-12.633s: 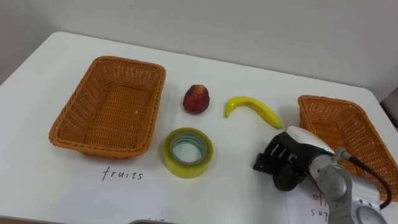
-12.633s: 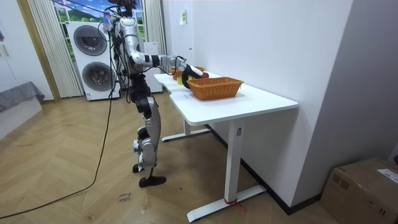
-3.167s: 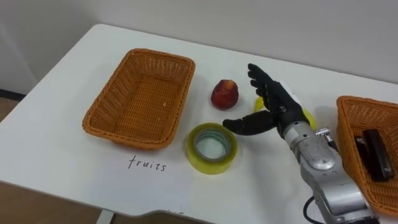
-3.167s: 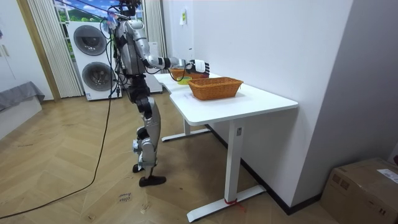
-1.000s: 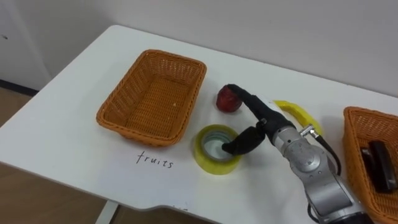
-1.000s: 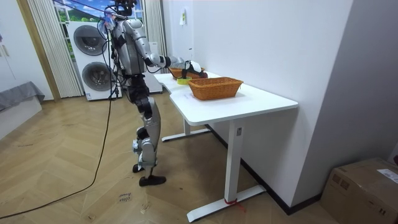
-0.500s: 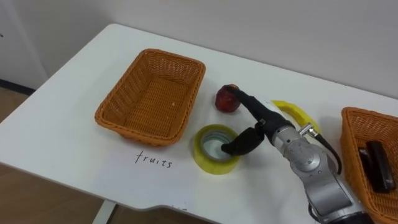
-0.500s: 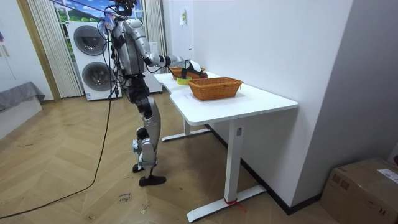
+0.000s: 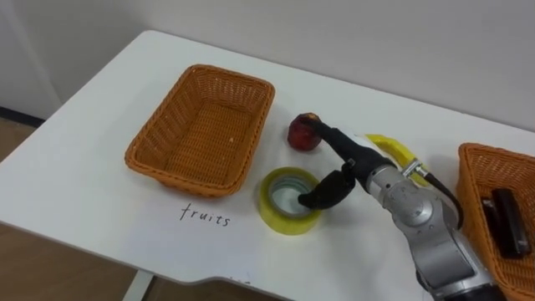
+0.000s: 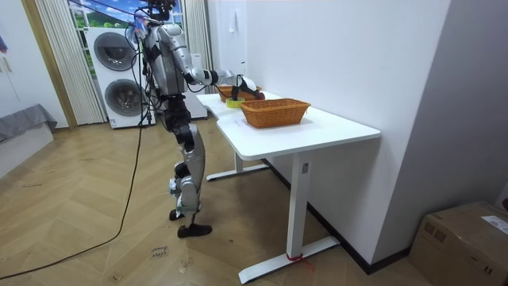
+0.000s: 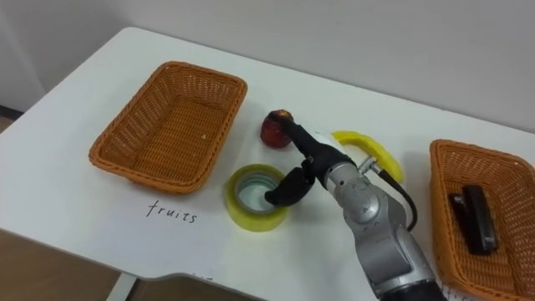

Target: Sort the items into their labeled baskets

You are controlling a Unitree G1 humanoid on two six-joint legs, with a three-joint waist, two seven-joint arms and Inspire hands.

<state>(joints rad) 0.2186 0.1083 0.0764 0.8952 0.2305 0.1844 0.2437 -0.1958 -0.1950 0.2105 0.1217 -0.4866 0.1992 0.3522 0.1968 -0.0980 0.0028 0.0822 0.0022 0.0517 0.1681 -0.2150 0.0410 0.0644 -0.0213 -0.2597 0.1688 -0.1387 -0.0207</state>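
Observation:
A red fruit (image 9: 299, 135) lies on the white table (image 9: 100, 192) between the two baskets. A yellow tape roll (image 9: 274, 214) lies flat in front of it. My right hand (image 9: 358, 167) is open over the table: its straight fingers reach left to the fruit's right side, and the thumb hangs over the roll's right rim. A banana (image 9: 396, 151) lies just behind the wrist, partly hidden. The left wicker basket (image 9: 142, 149), marked "fruits", holds nothing. In the room view I stand at the table's long front side, right arm stretched out.
The right wicker basket (image 9: 470, 171) at the table's right edge holds a black office item (image 9: 506, 219). The table's front edge runs close below the roll and the written word. Bare tabletop lies left of and behind the left basket.
The black item my right hand held 12.6 s ago now lies in the right basket. The hand opened and moved left from beside the right basket to the roll and fruit. It has barely moved over the last second.

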